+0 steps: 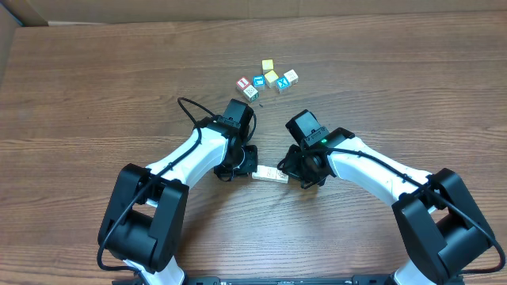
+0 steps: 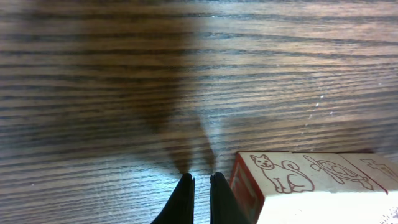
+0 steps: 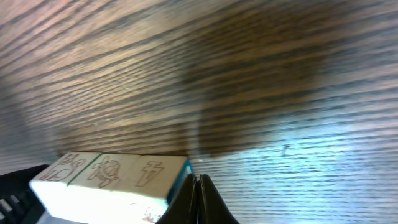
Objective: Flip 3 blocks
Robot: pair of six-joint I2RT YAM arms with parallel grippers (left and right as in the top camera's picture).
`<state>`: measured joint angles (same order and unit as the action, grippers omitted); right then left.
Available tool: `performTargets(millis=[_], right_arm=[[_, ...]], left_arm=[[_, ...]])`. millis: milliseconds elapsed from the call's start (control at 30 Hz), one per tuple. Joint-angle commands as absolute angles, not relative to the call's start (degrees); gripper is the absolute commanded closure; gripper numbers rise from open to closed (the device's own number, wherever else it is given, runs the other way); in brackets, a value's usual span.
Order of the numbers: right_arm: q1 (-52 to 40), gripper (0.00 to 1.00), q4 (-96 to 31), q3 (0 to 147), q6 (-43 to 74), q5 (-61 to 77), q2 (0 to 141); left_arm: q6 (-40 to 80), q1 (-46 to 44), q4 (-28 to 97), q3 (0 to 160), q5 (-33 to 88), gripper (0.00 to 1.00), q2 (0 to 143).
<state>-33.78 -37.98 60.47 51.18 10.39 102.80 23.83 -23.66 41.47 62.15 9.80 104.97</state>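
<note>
Closest to the lens at the bottom of the left wrist view, the left hand point(image 2: 200, 182) has its black fingers pressed together, pinching nothing, with their tips low over the dark wood-grain desk point(image 2: 124, 74). Just to their right sit the three small cream wooden alphabet cubes point(image 2: 311, 177), lined up side by side and touching, with outline drawings of a cat and a turtle facing up and red print on the end face. At the row's far end the right hand point(image 3: 198, 190) is likewise pressed shut and empty, its tips just beside the last cube. Overhead, the row lies at the centre of the frame between both hands, well apart from a loose cluster of coloured cubes point(image 1: 269, 77) at upper centre. Nothing shows whether any cube has been turned yet; I judge all three flips may remain.
</note>
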Motion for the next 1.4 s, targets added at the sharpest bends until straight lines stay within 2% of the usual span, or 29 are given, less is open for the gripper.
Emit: performTargets(millis=[0,1033,1367], right_arm=[[-33.8,0.96,-37.3,60.0,51.0,11.7,102.3],[-33.8,0.96,-36.6,60.0,51.0,8.9,102.3],[-33.8,0.96,-37.6,60.0,51.0,7.2,102.3]], left_arm=[[24.4,-24.3,41.2,61.6,11.1,0.96,105.6],[24.2,-24.3,42.4,61.7,10.9,0.96,105.6],[24.4,-19.3,44.6,62.8,11.0,0.96,105.6]])
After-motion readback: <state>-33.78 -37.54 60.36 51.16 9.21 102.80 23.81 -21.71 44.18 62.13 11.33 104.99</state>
